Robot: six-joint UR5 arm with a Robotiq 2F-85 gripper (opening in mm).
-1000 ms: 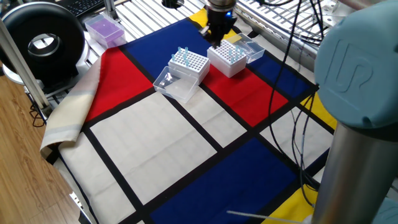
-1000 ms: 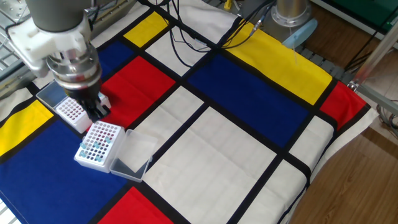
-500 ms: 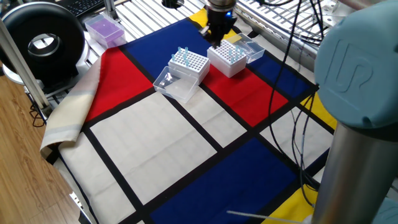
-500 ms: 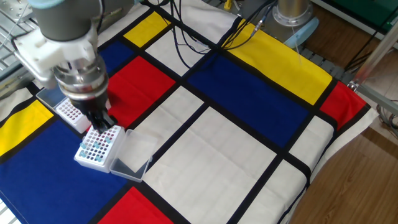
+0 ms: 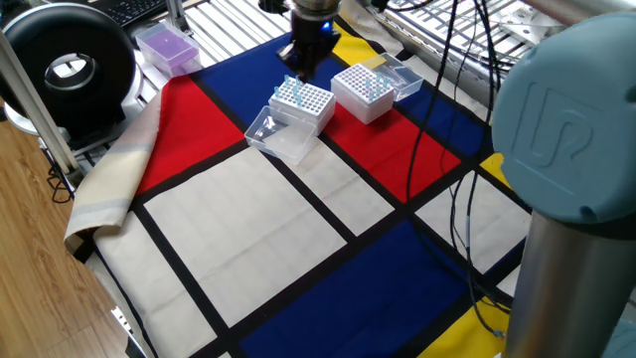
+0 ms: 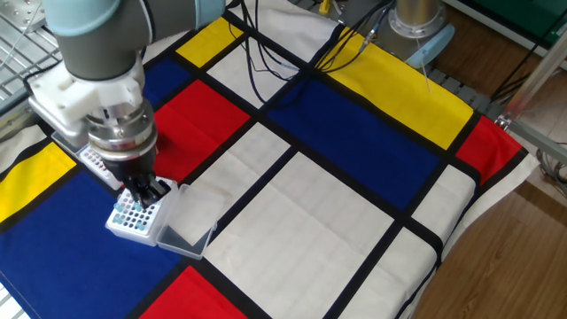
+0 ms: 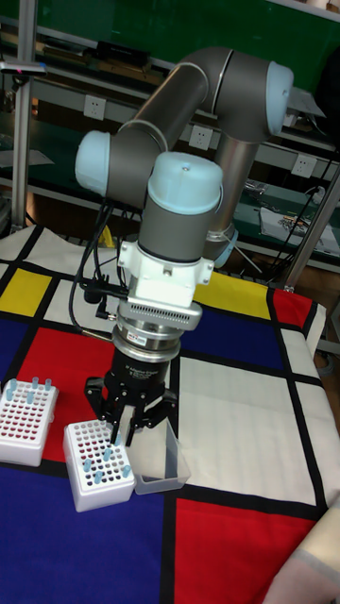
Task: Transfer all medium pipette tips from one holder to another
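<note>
Black two-finger gripper [image 7: 126, 422], jaws narrowed, possibly pinching a tip, hangs directly above white perforated tip box [image 7: 98, 465] holding upright pale-blue translucent pipette tips [image 7: 93, 464].

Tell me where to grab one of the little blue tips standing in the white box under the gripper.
Grip a blue tip by its wide top end, coming straight down from above. The tips stand upright in the white box, so only the tops stick out.
</note>
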